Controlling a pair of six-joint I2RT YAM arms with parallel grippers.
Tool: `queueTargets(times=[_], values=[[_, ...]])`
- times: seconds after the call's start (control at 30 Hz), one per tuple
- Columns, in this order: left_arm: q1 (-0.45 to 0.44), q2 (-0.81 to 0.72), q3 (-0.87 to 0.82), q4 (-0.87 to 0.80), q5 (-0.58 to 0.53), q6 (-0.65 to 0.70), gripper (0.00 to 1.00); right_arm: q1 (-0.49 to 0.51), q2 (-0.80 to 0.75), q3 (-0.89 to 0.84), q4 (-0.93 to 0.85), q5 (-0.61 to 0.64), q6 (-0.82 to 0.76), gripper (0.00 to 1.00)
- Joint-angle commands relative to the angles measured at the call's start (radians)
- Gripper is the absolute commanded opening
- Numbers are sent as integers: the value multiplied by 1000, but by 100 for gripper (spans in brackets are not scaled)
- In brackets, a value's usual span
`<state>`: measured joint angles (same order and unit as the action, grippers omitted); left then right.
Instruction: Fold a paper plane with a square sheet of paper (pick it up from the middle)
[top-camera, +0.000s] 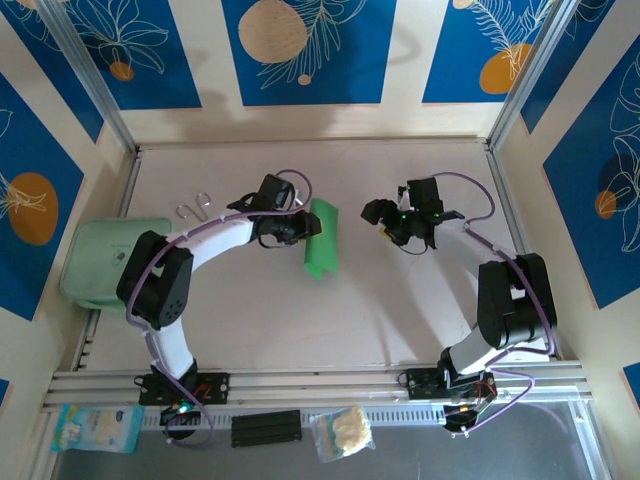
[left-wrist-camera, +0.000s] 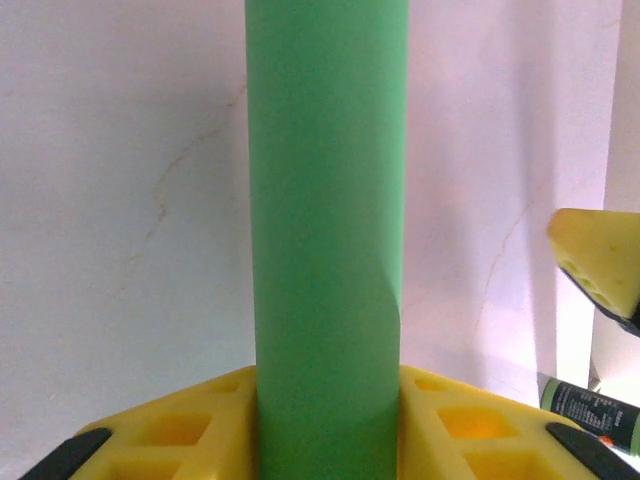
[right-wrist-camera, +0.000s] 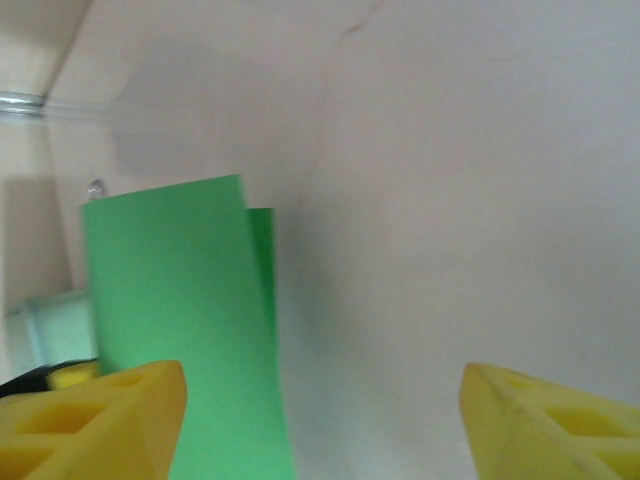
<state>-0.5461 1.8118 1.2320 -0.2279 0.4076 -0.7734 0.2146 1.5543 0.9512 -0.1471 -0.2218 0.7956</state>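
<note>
While L fingers (left-wrist-camera: 170, 430) pinch the folded square sheet of paper (left-wrist-camera: 325, 250), R fingers (right-wrist-camera: 90, 410) gape empty.
Prob. steadying it so R can make next fold.

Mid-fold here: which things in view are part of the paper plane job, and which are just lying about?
Job: square sheet of paper, partly folded; left gripper, shut on it; right gripper, open.
Lying about: mint pouch; metal scissors; packets at the near edge.
</note>
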Motion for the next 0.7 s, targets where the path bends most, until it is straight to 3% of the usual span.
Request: queueTargets(times=[0.0,0.47,0.67], values=[[6,38,-32,65,16,-39,36,22,16,-9,74,-132,-27,65],[5,76,-148,80,-102,-59,35,174,259,105,54,-193,3,23],[5,82,-159,67,-117,-72,36,217,348,165,-3,-169,10,14]])
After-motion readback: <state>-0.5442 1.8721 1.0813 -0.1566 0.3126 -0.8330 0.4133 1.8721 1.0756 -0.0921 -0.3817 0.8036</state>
